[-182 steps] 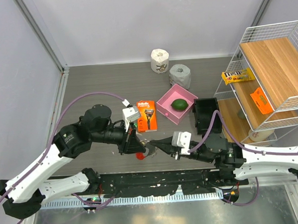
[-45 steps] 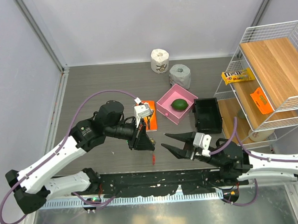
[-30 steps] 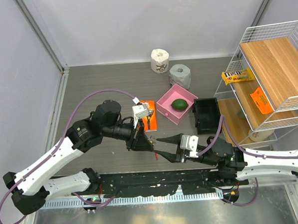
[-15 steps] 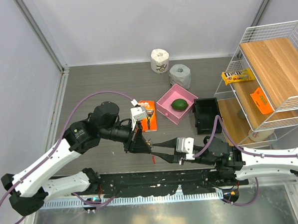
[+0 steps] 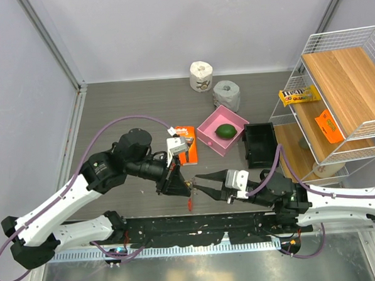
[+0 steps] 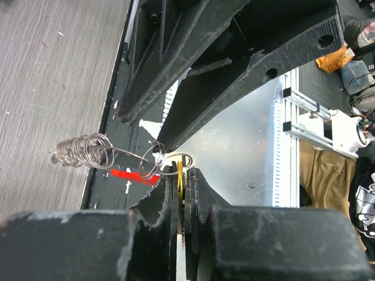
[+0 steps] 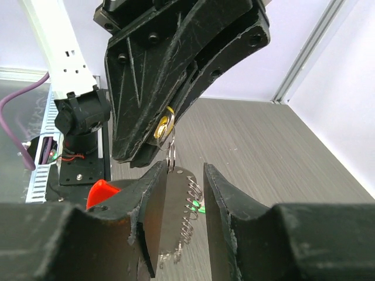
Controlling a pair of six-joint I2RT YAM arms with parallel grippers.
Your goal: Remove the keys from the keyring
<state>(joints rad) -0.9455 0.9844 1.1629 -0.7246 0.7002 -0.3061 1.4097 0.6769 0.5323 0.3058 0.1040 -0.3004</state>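
Grey table (image 5: 129, 106) | left pincer (image 6: 185, 171) clamped on yellow-tagged key (image 7: 162, 126), silvery chain (image 6: 88, 151) dangling | right pincer (image 7: 183, 175) narrowly parted, chain between its fingers

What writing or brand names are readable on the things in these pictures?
Nothing reads clearly.
Orange box: white lettering, too small to read.
Yellow packet: dark band with pale letters, blurred.
Orange packet: dark print, unreadable.
Both wrist views: no readable text.
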